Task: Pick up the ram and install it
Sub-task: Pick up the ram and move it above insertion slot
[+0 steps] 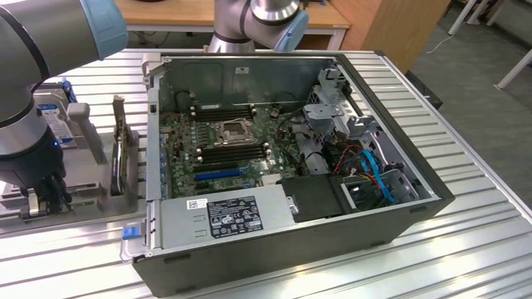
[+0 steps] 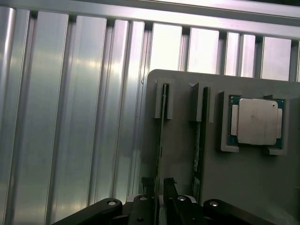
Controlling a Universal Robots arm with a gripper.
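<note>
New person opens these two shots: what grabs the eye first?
The open PC case, motherboard exposed, sits mid-frame on the slatted table. At the exterior view's left the hand is down at a grey holder, over one of two ram sticks standing on edge. A silver CPU chip lies in the holder's pocket beside them.

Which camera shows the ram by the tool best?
The wrist view: the ram stands edge-on in its tray slot, with the tool astride it. In the exterior view the arm stands in front of that tray and hides the stick.
</note>
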